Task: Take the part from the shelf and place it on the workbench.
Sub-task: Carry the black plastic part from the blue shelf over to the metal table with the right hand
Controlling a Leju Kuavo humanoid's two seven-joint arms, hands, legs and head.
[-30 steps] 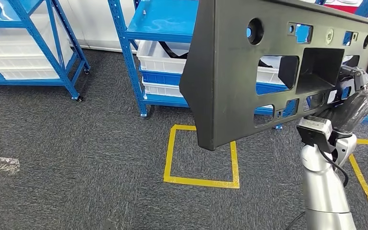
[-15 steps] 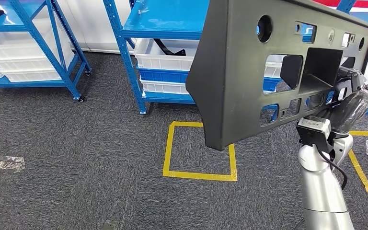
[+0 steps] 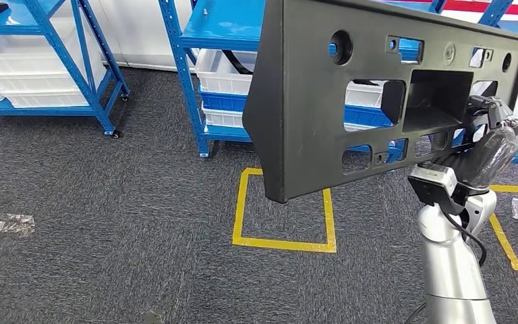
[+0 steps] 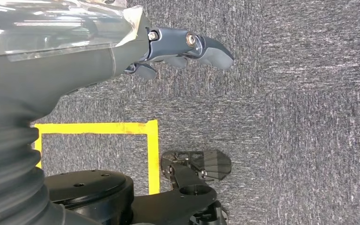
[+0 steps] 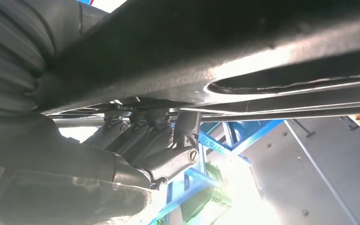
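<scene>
- Head view: fingers [image 3: 483, 110] of the right hand [image 3: 489, 145] hooked through an opening at the right end of the part [image 3: 303, 101], a wide black panel held upright, well clear of the carpet [image 3: 108, 216] and off the blue shelf [image 3: 226, 27] behind. No workbench in sight.
- Left wrist view: left hand [image 4: 178, 49] hanging over carpet beside yellow floor tape [image 4: 152, 150], fingers lightly curled, holding nothing.
- Right wrist view: dark fingers [image 5: 140, 140] curled up against the panel's underside, gripping.
- Judged best: keep the long, unsupported left end level, turn slowly, steer clear of the shelf posts, and hold the grip firm until a bench surface sits beneath.
</scene>
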